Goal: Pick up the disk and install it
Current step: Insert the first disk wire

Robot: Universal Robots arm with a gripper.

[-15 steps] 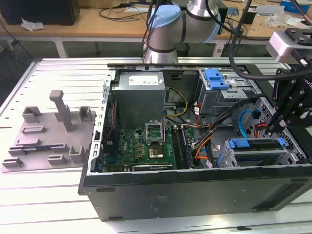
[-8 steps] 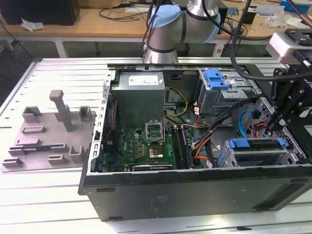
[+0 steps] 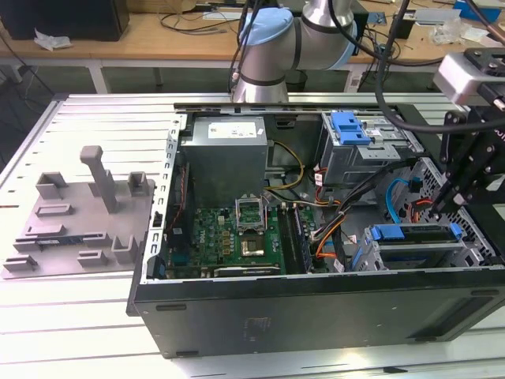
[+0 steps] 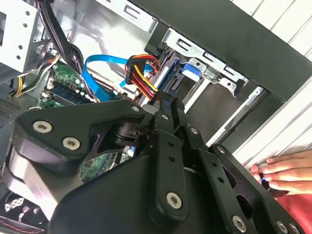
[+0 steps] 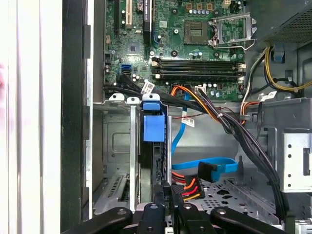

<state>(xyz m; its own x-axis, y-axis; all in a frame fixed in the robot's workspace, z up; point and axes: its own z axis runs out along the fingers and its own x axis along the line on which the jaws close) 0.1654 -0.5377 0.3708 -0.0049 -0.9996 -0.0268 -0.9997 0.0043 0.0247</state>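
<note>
Down in the corner bay of the open computer case (image 3: 316, 316), at the exterior view's right, the disk (image 3: 418, 239) sits in its slot, blue frame and all, with its blue tab end toward the motherboard (image 3: 237, 237). Both wrist views show it slotted between the bay's metal rails (image 5: 153, 127) (image 4: 187, 69). The gripper (image 3: 444, 207) hangs right at the disk's other end, next to the bundle of red, yellow and orange wires (image 5: 187, 187). Honestly can't tell if it's clamped on the disk or let go. The grey plate with posts (image 3: 79, 213) lies on the table, right beside the case. In the second wrist view, a person's hand (image 4: 285, 171) is just outside the case.
</note>
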